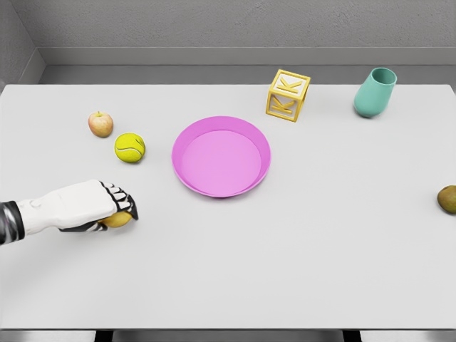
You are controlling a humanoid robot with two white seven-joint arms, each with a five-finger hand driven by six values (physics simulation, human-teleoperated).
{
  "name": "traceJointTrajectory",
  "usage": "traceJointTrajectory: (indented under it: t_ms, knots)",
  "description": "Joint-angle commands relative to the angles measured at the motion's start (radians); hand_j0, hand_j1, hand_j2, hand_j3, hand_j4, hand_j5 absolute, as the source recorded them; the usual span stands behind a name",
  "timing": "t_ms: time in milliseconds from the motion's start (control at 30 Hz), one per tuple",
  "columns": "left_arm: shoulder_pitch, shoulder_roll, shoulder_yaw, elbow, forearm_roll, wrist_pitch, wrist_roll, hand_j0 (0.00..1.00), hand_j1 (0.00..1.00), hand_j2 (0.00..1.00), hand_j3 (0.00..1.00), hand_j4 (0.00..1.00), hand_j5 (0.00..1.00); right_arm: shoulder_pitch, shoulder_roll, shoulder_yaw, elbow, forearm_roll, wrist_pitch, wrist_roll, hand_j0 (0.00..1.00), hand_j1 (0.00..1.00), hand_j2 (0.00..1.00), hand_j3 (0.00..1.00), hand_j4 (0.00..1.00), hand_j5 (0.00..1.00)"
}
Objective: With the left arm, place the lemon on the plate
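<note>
Grasping of the lemon (118, 219) is judged to be in hand or just completed: the fingers of the left hand (91, 206) are curled over it, and only a yellow sliver of the fruit is seen beneath the fingertips. The lemon is located at the lower left of the table (285, 271), at roughly 8 o'clock from the pink plate (221, 156) and well apart from it. Whether the fruit is lifted clear of the surface or is resting on it cannot be determined.

Nothing is seen in the plate. The carry toward 2 o'clock from the hand, and the release over the plate, are therefore judged to remain.

The left arm is seen entering from the left edge, with the forearm nearly level and the back of the hand turned upward. The knuckles are pointed toward 3 o'clock. The right arm is not visible.

5 other items are noted on the table. A tennis ball (130, 147) and an apple (100, 124) lie at about 12 o'clock from the hand. A yellow letter block (288, 95) stands at 1 o'clock from the plate, a teal cup (375, 92) farther toward 2 o'clock, and a brownish fruit (447, 199) at the right edge.
</note>
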Motion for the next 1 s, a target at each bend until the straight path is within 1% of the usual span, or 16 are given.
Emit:
traceJointTrajectory:
  t_ms: [0, 133, 433, 467, 567, 800, 967]
  knots:
    - [-0.005, -0.004, -0.001, 0.0, 0.008, 0.002, 0.001, 0.52, 0.52, 0.52, 0.52, 0.52, 0.52, 0.0, 0.0, 0.0, 0.0, 0.0, 0.0, 0.0, 1.0, 1.0, 1.0, 1.0, 1.0, 1.0]
    - [-0.043, -0.024, -0.024, 0.002, 0.013, 0.002, 0.001, 0.52, 0.52, 0.52, 0.52, 0.52, 0.52, 0.0, 0.0, 0.0, 0.0, 0.0, 0.0, 0.0, 1.0, 1.0, 1.0, 1.0, 1.0, 1.0]
    - [-0.068, -0.059, -0.025, 0.002, 0.019, 0.002, 0.001, 0.52, 0.52, 0.52, 0.52, 0.52, 0.52, 0.0, 0.0, 0.0, 0.0, 0.0, 0.0, 0.0, 1.0, 1.0, 1.0, 1.0, 1.0, 1.0]
    - [-0.071, -0.064, -0.033, 0.002, 0.019, 0.002, 0.001, 0.52, 0.52, 0.52, 0.52, 0.52, 0.52, 0.0, 0.0, 0.0, 0.0, 0.0, 0.0, 0.0, 1.0, 1.0, 1.0, 1.0, 1.0, 1.0]
    - [-0.11, -0.069, -0.067, 0.011, 0.017, 0.002, 0.001, 0.52, 0.52, 0.52, 0.52, 0.52, 0.52, 0.0, 0.0, 0.0, 0.0, 0.0, 0.0, 0.0, 1.0, 1.0, 1.0, 1.0, 1.0, 1.0]
    - [-0.126, -0.085, -0.068, 0.011, 0.017, 0.002, 0.001, 0.52, 0.52, 0.52, 0.52, 0.52, 0.52, 0.0, 0.0, 0.0, 0.0, 0.0, 0.0, 0.0, 1.0, 1.0, 1.0, 1.0, 1.0, 1.0]
    - [-0.149, -0.11, -0.074, 0.012, 0.014, 0.002, 0.001, 0.52, 0.52, 0.52, 0.52, 0.52, 0.52, 0.0, 0.0, 0.0, 0.0, 0.0, 0.0, 0.0, 1.0, 1.0, 1.0, 1.0, 1.0, 1.0]
